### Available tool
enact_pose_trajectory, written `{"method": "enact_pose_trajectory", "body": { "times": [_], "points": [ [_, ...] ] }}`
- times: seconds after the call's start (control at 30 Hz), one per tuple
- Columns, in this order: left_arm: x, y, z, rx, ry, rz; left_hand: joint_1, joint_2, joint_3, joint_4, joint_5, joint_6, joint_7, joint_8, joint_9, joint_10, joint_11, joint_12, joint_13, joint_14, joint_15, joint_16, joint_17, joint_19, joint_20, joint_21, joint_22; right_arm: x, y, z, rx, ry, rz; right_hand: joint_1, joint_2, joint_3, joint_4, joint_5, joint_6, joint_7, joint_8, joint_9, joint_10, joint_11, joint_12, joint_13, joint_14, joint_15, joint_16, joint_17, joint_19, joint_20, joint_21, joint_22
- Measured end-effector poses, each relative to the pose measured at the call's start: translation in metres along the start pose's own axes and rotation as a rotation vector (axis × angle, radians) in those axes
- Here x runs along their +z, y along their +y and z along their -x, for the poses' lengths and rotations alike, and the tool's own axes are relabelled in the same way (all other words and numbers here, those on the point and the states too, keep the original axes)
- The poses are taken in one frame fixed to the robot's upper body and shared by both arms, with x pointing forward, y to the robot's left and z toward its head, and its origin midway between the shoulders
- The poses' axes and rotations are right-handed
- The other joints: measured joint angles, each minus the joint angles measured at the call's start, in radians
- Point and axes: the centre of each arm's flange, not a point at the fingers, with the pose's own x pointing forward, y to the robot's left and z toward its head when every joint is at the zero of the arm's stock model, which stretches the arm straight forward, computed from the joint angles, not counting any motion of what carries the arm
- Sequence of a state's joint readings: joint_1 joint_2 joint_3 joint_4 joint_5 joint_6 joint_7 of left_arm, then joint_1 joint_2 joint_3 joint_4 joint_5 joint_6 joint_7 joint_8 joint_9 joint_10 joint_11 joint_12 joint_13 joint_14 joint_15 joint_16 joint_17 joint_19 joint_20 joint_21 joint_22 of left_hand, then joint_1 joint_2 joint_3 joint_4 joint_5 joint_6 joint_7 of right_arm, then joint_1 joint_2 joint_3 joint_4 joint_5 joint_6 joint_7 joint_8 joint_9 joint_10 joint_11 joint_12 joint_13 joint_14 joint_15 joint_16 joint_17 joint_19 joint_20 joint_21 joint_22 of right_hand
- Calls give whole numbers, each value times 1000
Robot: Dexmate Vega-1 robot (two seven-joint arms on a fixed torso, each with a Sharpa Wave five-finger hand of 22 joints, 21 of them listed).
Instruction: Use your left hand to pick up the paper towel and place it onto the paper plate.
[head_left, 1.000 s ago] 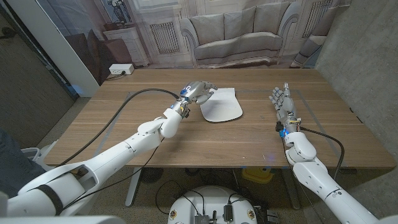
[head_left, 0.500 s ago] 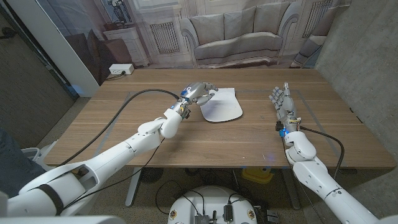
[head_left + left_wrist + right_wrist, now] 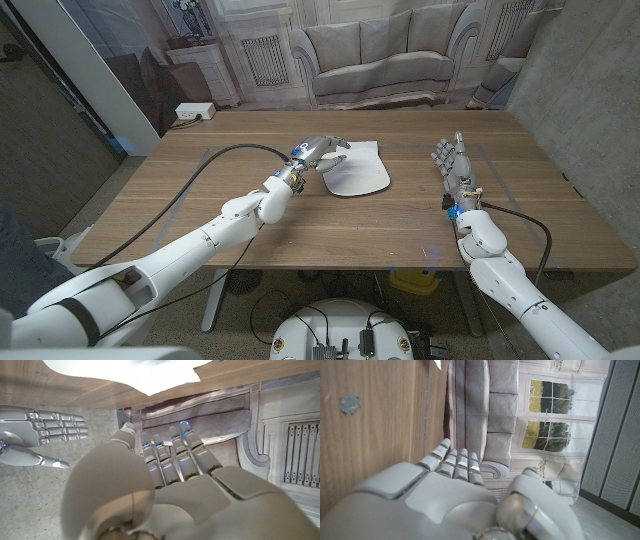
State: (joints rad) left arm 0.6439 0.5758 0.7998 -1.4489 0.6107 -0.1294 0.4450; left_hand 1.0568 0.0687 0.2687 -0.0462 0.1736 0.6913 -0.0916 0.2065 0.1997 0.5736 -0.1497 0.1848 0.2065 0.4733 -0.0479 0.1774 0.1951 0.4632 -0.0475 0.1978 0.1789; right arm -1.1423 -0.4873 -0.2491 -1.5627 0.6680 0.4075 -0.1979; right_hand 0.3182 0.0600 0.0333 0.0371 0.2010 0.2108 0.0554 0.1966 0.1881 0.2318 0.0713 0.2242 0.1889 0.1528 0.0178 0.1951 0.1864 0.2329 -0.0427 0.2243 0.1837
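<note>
Glossy white arm shells, silver-grey segmented fingers point(image 3: 167, 462) with small blue lights, apparently; black cable point(image 3: 215, 162) along the left arm.

The tabletop point(image 3: 400, 215) under me is matt, grained brown wood. My left hand point(image 3: 320, 150) and right hand point(image 3: 452, 165) are smooth, glossy grey plastic. The paper towel point(image 3: 357, 168) looks soft, matt white.

Lab: wooden table point(image 3: 300, 215) before printed living-room backdrop point(image 3: 380, 50).

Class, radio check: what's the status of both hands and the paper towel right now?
Left hand open, at the paper towel's edge, not gripping. Right hand open, idle, held above the table. Paper towel lies on the table; plate not discernible. Nothing in the way.
</note>
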Motion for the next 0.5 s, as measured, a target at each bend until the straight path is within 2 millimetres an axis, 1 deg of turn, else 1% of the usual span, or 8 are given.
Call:
{"method": "enact_pose_trajectory", "body": {
  "times": [0.1,0.2,0.27,0.3,0.37,0.4,0.43,0.5],
  "points": [
    [0,0,0,-11,5,-6,-23,-4,-7,7,0,-13,2,0,0,-16,1,0,0,-19,1,0,0,-25,1,-6,0,-1,0,0,0,1,0,4,4,0,0,0,0,0,0,0,0,0,0,4,0,0,0,0,0,0,0,0],
    [0,-1,-1,-21,8,-9,-57,-13,-22,22,0,-29,1,-8,0,-43,7,0,0,-47,3,0,0,-52,3,-10,0,-1,0,-1,0,2,0,4,4,0,0,0,0,0,0,0,0,0,0,5,0,0,0,0,0,0,0,0],
    [-1,-2,-1,-36,16,-13,-76,-13,-32,32,4,-48,-1,-8,0,-66,8,-3,0,-69,3,0,0,-72,19,-10,0,-2,0,-1,0,3,0,4,4,-4,-4,0,0,0,0,0,0,0,0,5,0,0,0,0,0,0,0,0],
    [0,-1,-2,-39,13,-15,-83,-13,-37,37,4,-54,-7,-8,0,-79,10,-4,0,-80,4,0,0,-87,26,-10,0,-2,0,-1,0,3,0,4,4,-4,-4,0,0,0,0,0,0,0,0,5,0,0,0,0,0,0,0,0],
    [-1,-2,-2,-47,17,-17,-104,-14,-45,45,10,-77,-8,-16,0,-103,15,-4,0,-106,5,0,0,-113,50,-10,0,-2,0,-1,-1,3,0,4,4,-4,-4,0,0,0,0,0,0,0,0,5,0,0,0,0,2,2,0,0],
    [-2,-3,-2,-54,23,-19,-107,-16,-49,49,12,-85,-14,-16,0,-115,15,-4,-1,-115,6,0,0,-123,60,-10,0,-2,0,-1,-1,3,0,4,4,-4,-4,0,0,0,0,0,0,0,0,5,0,0,0,0,4,4,0,0],
    [0,-1,-4,-56,20,-22,-123,-15,-53,53,12,-93,-20,-16,0,-126,17,-4,-2,-126,6,0,0,-131,68,-10,0,-2,0,-1,-1,3,0,4,4,-4,-4,0,0,0,0,0,0,0,0,5,0,0,0,0,4,4,0,0],
    [0,-1,-5,-68,23,-26,-144,-16,-62,62,12,-115,-21,-16,0,-144,20,-4,-2,-146,6,0,0,-152,78,-10,0,-2,0,-1,-1,4,-1,4,4,-1,-7,0,0,0,0,0,0,0,0,5,0,0,0,0,4,4,0,0]
  ]
}}
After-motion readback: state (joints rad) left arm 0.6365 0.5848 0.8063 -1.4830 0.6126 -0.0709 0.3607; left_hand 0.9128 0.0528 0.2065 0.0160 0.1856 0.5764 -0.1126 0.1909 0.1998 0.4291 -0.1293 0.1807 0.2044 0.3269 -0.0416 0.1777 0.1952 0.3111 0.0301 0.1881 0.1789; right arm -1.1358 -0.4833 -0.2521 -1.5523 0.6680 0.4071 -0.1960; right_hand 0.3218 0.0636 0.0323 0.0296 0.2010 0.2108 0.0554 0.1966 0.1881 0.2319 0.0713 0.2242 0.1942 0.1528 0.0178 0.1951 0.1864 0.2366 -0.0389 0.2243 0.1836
